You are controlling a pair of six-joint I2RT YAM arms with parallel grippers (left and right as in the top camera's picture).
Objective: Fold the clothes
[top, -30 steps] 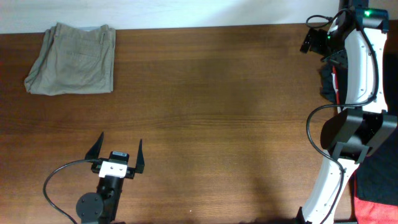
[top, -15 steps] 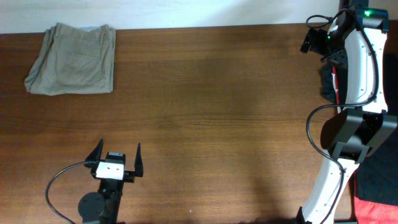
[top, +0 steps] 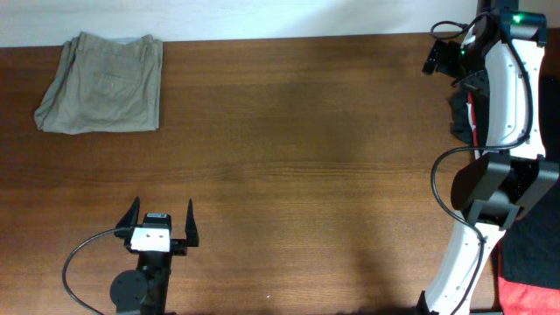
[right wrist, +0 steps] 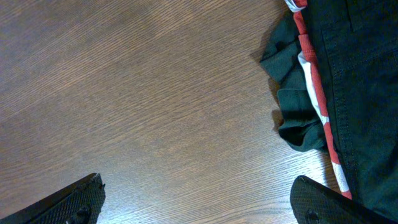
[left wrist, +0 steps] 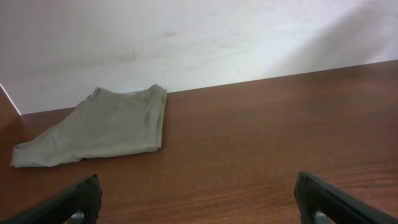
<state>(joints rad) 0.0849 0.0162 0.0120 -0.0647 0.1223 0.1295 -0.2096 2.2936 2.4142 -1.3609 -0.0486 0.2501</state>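
The shorts [top: 101, 83] are shown well ahead and slightly left of the left gripper [top: 163, 213], the nearer one, spread wide

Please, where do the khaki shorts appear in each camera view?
Overhead: khaki shorts, folded, at the top left corner of the table.
Left wrist: left of centre, by the white wall.
Right wrist: not in it.
Shared landmark: the white wall right behind the shorts, in overhead and left wrist.
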